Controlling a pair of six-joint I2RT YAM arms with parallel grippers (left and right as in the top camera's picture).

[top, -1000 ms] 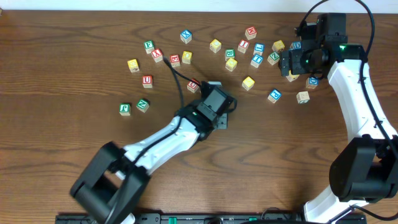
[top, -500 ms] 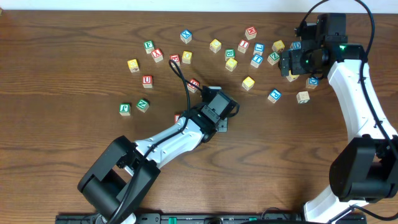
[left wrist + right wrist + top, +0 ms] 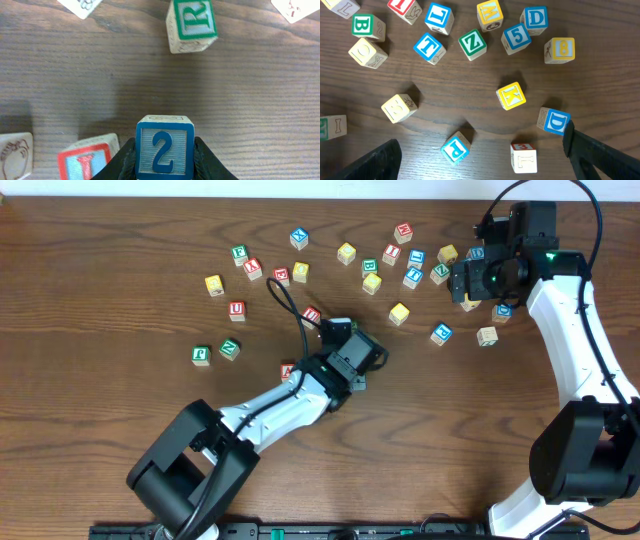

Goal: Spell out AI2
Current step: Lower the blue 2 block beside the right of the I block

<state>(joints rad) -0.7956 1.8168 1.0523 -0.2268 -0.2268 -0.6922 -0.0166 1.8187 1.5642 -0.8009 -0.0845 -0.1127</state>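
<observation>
A: Progress?
B: We see the left gripper point(image 3: 164, 169) clamped on the blue 2 block point(image 3: 164, 146), near a red-lettered block point(image 3: 86, 162). The right gripper point(image 3: 480, 147) is spread wide and empty. We judge AI2 isn't spelled yet.

Robotics lab bench, by look of it. 2 white-and-black robot arms, left arm point(image 3: 278, 396) and right arm point(image 3: 575, 330), based at near edge of wood-grain table point(image 3: 100, 440). Black mounting rail point(image 3: 400, 532) runs along that edge. Loose black cable point(image 3: 290, 305) loops off left arm. Green indicator light point(image 3: 551, 257) lit on right arm. Small wooden alphabet blocks point(image 3: 346, 252) scattered over tabletop. Camera on each wrist, 1 fixed overhead.
</observation>
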